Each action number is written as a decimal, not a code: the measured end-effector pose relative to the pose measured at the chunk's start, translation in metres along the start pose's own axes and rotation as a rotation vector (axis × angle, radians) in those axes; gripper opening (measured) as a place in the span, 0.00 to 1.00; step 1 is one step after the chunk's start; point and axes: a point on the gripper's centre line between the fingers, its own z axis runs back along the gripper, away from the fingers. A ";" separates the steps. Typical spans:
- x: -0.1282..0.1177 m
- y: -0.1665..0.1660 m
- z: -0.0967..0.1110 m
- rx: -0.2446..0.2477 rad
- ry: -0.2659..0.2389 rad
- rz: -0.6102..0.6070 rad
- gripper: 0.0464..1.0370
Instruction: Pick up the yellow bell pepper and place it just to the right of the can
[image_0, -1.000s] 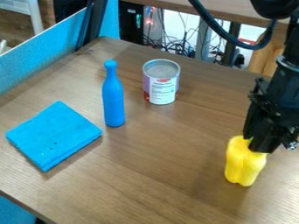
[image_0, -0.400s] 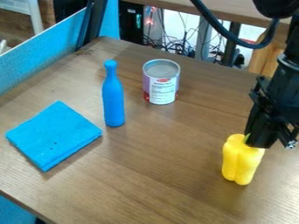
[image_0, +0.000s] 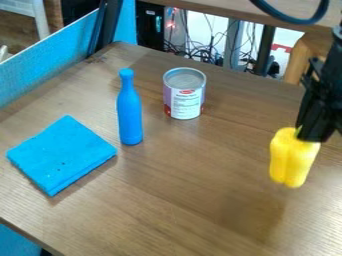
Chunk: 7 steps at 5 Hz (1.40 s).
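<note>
At the right of the view the black gripper (image_0: 315, 136) hangs down, shut on the top of a yellow bell pepper (image_0: 292, 159). The pepper is held upright above the wooden table, with a soft shadow on the wood below it. A blue bottle (image_0: 129, 111) stands upright left of centre. Behind it and to its right is a metal can (image_0: 184, 95) with a white and purple label. The folded blue cloth (image_0: 61, 154) lies flat at the left.
The wooden table (image_0: 180, 200) ends at the back before a tangle of cables (image_0: 212, 47) and a second tabletop. A blue partition (image_0: 47, 59) runs along the left edge.
The gripper and the yellow pepper first shifted slightly left, then rose and moved a little right, away from the near part of the table. The bottle, can and cloth have stayed put.
</note>
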 end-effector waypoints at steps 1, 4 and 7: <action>0.001 0.019 0.001 -0.002 0.005 0.029 0.06; -0.030 0.089 0.003 0.022 -0.005 0.188 0.06; -0.044 0.120 -0.017 0.095 -0.009 0.257 0.06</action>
